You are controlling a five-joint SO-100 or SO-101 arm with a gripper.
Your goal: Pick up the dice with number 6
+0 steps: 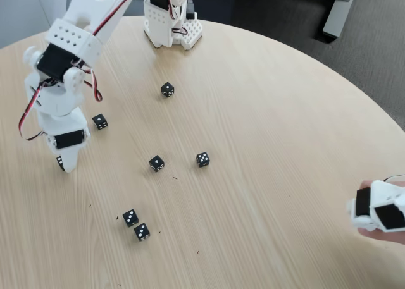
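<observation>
Down near the bottom edge of the fixed view sit two black dice (136,224) almost touching each other, the upper one showing three white dots and the lower one also three. Off at the right edge there's a white plastic device (378,213) with black blocks on it, resting on someone's hand (383,232). Further up the round wooden table (272,143) there's a die with one dot (156,163) and a die with five dots (202,159) side by side with a gap between them, and another die (167,90) on its own closer to the arm's base (171,24), its top too small to count. The arm itself reaches from that base out of the top of the picture and comes back down on the left side, folded at the elbow, wrist pointing pretty much straight down at the table. The gripper (64,162) hangs low with its tip at or just above the wood, and something small and dark shows right at the fingertips, but I honestly can't tell whether the fingers are spread or closed on it. A die with one dot on top lies just to the right of the gripper's wrist section, close but not touching it, flat on the table.
</observation>
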